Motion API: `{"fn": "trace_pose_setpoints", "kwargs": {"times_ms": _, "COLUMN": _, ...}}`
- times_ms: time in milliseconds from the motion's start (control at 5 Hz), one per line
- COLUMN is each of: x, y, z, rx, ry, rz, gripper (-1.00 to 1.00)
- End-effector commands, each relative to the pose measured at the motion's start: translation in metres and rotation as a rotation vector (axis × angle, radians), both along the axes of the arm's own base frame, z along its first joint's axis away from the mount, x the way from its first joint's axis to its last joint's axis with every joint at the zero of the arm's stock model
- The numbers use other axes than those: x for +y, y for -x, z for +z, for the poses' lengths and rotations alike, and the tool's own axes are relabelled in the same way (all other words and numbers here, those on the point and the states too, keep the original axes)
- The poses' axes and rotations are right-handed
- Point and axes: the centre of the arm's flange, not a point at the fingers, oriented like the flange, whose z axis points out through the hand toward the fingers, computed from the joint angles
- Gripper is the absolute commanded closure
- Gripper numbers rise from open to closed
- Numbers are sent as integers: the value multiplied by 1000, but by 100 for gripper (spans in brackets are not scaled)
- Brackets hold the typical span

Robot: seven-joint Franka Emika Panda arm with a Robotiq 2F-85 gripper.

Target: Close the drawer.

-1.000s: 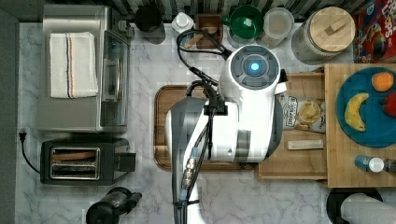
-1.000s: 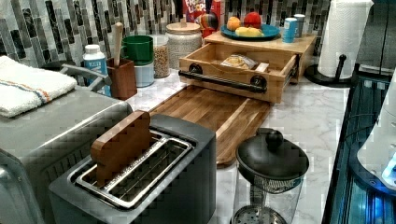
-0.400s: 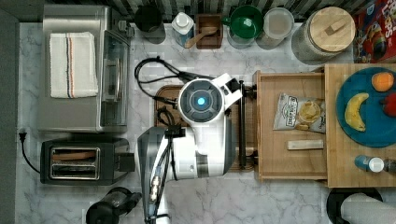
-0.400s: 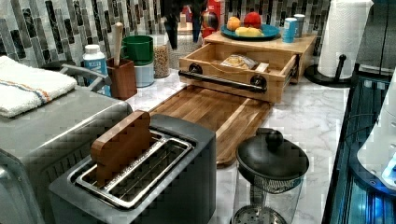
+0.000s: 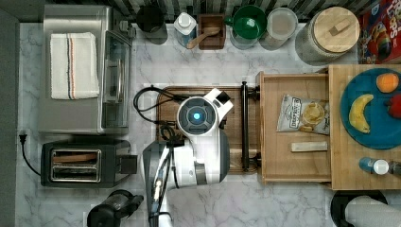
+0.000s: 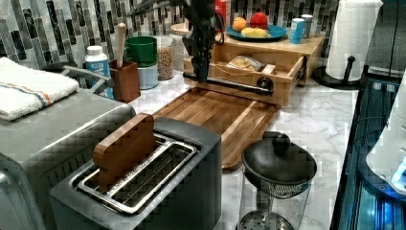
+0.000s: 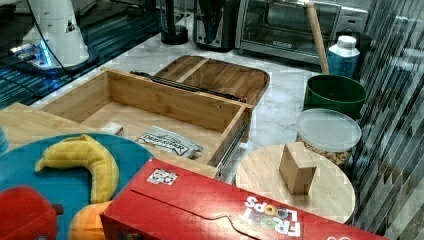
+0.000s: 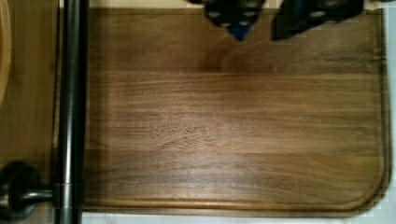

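The light-wood drawer (image 5: 293, 163) (image 7: 170, 102) stands pulled out from under the top that bears the blue plate (image 5: 373, 137). Inside lie a chip bag (image 5: 302, 113) and a small pale stick (image 5: 309, 146). A black bar handle (image 5: 244, 125) (image 6: 230, 84) (image 8: 72, 107) runs across its front. My gripper (image 6: 201, 76) (image 8: 268, 21) points down over the dark wooden board (image 5: 236, 99) (image 8: 233, 130), just in front of the handle and apart from it. It is closing and holds nothing. In the top view the white arm (image 5: 198, 118) covers it.
Toaster oven (image 5: 80, 71) and toaster (image 5: 75, 163) stand at the top view's left. A wooden utensil box (image 5: 211, 30), a green cup (image 5: 248, 23) and jars (image 5: 331, 33) line the back. Paper towel roll (image 6: 354, 38) stands beyond the drawer; a glass press (image 6: 277, 177) sits near the board's front.
The arm has sunk and shifted a little toward the top view's left and still hangs over the dark board. The drawer is uncovered and has not moved.
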Motion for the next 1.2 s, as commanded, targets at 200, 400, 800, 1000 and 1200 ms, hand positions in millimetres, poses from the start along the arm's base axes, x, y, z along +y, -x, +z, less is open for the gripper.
{"fn": "trace_pose_setpoints", "kwargs": {"times_ms": 200, "x": -35, "y": -23, "z": -42, "rx": -18, "ry": 31, "rz": 19, "gripper": 100}}
{"fn": "trace_pose_setpoints", "kwargs": {"times_ms": 400, "x": -57, "y": -30, "z": -47, "rx": -17, "ry": 43, "rz": 58, "gripper": 100}}
{"fn": "trace_pose_setpoints", "kwargs": {"times_ms": 800, "x": -107, "y": -38, "z": -30, "rx": -48, "ry": 70, "rz": 134, "gripper": 100}}
{"fn": "trace_pose_setpoints", "kwargs": {"times_ms": 1000, "x": -134, "y": -48, "z": -31, "rx": -69, "ry": 81, "rz": 134, "gripper": 100}}
{"fn": "trace_pose_setpoints", "kwargs": {"times_ms": 1200, "x": -160, "y": -54, "z": -38, "rx": -101, "ry": 81, "rz": 131, "gripper": 100}}
